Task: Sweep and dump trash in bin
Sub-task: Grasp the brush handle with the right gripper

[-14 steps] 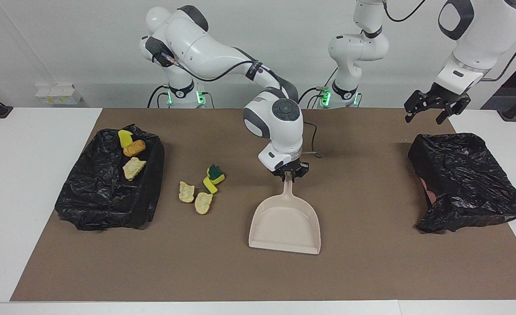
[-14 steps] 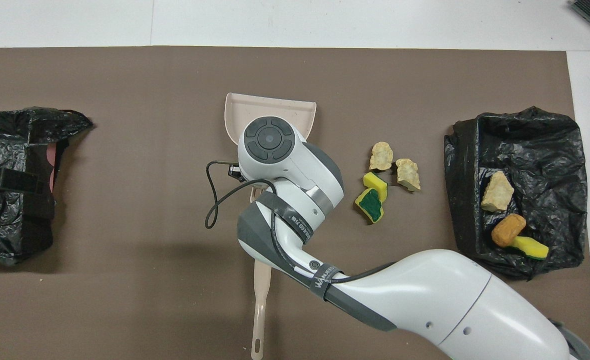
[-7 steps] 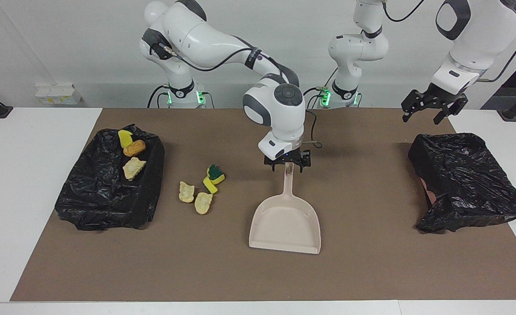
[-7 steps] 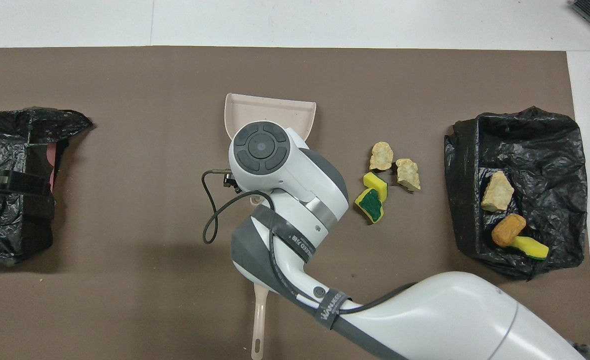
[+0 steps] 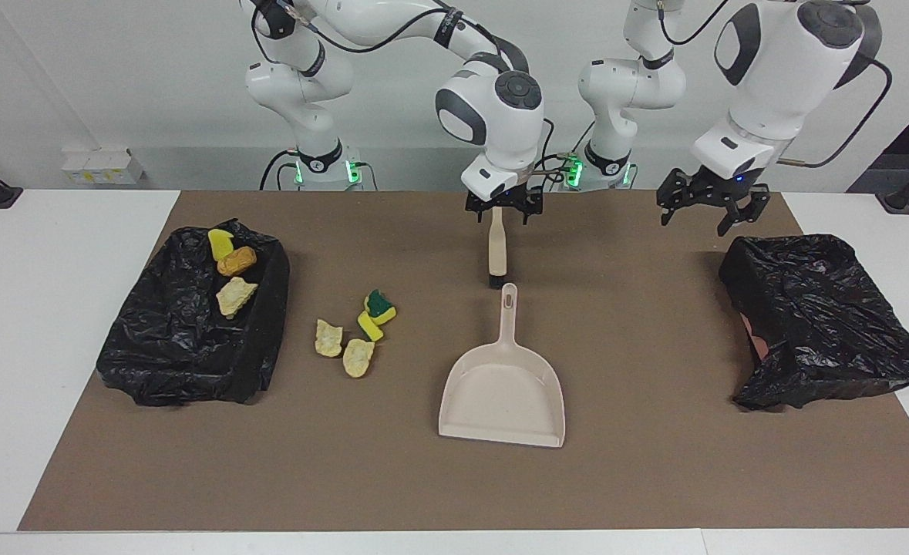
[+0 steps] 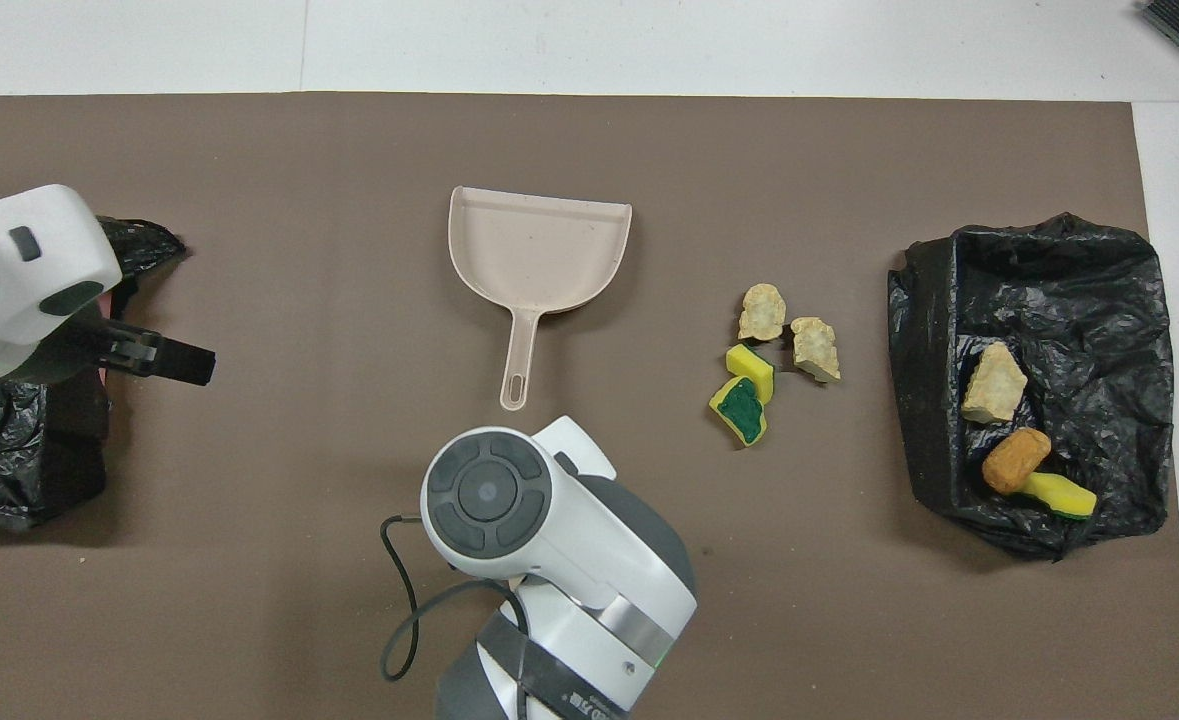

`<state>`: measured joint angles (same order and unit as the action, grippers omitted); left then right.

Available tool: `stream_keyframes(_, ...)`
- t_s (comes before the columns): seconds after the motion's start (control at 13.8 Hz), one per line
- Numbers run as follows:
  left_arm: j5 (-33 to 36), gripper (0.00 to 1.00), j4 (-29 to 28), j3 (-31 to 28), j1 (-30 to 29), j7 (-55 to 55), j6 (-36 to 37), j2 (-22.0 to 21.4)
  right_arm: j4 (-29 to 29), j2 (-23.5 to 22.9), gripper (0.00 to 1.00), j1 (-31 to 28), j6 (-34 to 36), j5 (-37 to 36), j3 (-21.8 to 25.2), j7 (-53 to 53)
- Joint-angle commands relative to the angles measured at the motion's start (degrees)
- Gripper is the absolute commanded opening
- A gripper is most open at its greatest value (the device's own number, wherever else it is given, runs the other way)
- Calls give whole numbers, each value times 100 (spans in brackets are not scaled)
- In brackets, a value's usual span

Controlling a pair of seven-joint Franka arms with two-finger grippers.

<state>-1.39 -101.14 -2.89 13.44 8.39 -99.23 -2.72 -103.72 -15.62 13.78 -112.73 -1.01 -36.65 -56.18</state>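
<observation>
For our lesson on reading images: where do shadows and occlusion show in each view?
Facing view: soft shadows fall on the mat beside the dustpan and both black bags; nothing hides the loose scraps. Overhead view: the right arm's wrist blocks the mat nearest the robots, hiding the brush seen in the facing view.

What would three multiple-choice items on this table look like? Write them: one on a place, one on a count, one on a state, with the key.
1. Where do the binned scraps lie?
A. in the bin at the right arm's end
B. in the bin at the left arm's end
C. on the bare white tabletop

2. How many loose scraps lie on the mat?
A. two
B. four
C. seven

3. The dustpan is:
A. empty
B. heaped with trash
C. upside down

Key: 1 A, three pieces rest on that black liner; 2 B, two tan chunks and two yellow sponge bits lie beside that bin; 3 A, its tray shows bare.
</observation>
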Motion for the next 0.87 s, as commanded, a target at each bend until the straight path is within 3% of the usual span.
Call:
stream_keyframes(0.0, 95, 100, -38, -62, 378, 13, -412, 315, -1385, 603, 100, -121, -1116, 330, -218, -130)
stream_keyframes(0.22, 51, 100, -55, -71, 799, -214, -904, 692, -1879, 577, 100, -113, -1664, 339, -342, -297)
stream_keyframes(0.8, 7, 100, -3, -71, 1942, -1487, -2196, 1905, -2196, 770, 100, -113, -1683, 470, -720, -517)
